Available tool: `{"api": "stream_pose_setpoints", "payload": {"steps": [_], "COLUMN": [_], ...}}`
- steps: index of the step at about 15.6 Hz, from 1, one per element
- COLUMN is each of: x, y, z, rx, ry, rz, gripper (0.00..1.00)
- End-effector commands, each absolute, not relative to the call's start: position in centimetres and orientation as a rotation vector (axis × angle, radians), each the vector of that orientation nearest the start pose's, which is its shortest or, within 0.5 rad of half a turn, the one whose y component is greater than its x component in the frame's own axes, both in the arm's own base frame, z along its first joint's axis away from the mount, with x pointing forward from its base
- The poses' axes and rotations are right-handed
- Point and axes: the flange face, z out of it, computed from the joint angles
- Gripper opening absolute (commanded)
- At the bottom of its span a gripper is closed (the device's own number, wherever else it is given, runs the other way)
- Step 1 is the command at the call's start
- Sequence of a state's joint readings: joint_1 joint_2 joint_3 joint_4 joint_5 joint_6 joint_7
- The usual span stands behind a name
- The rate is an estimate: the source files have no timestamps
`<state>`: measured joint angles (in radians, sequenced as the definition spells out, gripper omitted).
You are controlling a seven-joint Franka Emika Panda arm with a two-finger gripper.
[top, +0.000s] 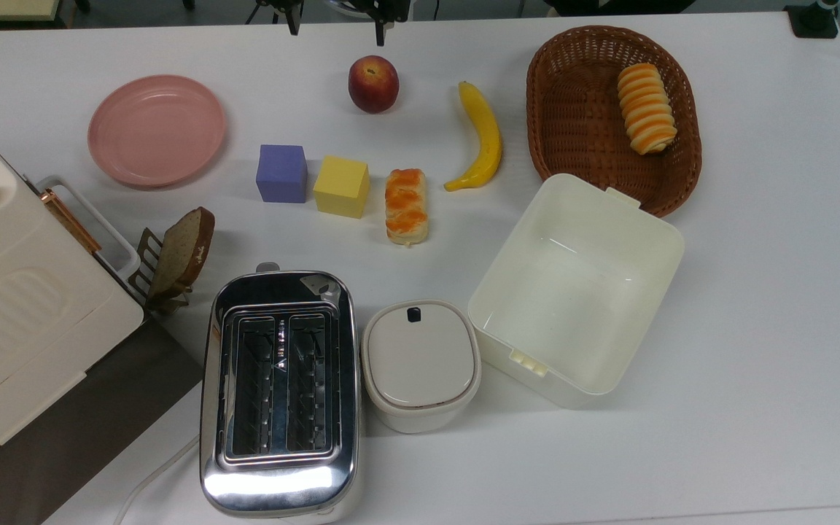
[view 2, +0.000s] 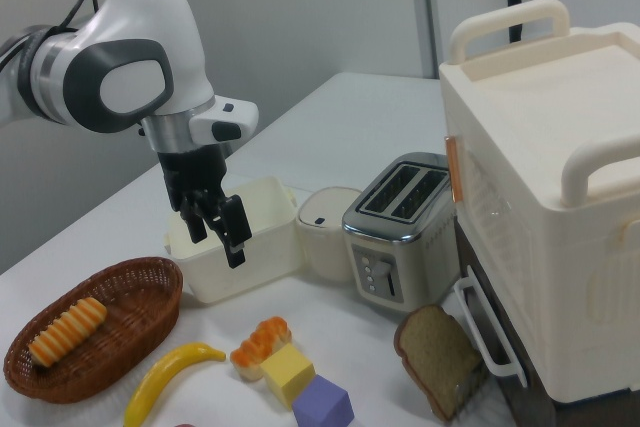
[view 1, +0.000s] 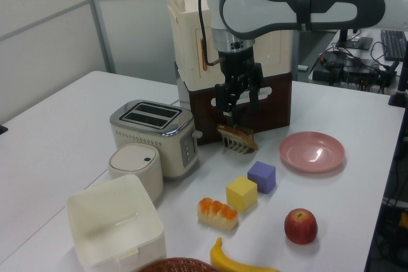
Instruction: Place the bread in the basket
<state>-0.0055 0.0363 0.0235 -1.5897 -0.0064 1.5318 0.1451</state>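
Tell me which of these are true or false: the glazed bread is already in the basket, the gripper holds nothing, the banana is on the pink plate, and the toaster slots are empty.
1. The bread is in the basket. False: it lies on the table beside the yellow block.
2. The gripper holds nothing. True: it is open.
3. The banana is on the pink plate. False: it lies on the table.
4. The toaster slots are empty. True.

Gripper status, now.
Gripper: open, holding nothing, raised above the table; the bread lies untouched beside the yellow block.
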Motion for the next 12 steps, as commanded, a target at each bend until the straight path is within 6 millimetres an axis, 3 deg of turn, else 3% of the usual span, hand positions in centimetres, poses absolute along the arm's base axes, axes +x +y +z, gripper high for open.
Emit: {"api": "stream_pose_setpoints", "payload": {"steps": [1, 12], "x": [55.27, 55.15], "y": [0.09, 0.08], "z": [59.84, 59.86], "rx": [-3.121, -3.120], "ry": [0.232, 0.240], "rz": [0.153, 0.162], "gripper": [1.00, 1.00]}}
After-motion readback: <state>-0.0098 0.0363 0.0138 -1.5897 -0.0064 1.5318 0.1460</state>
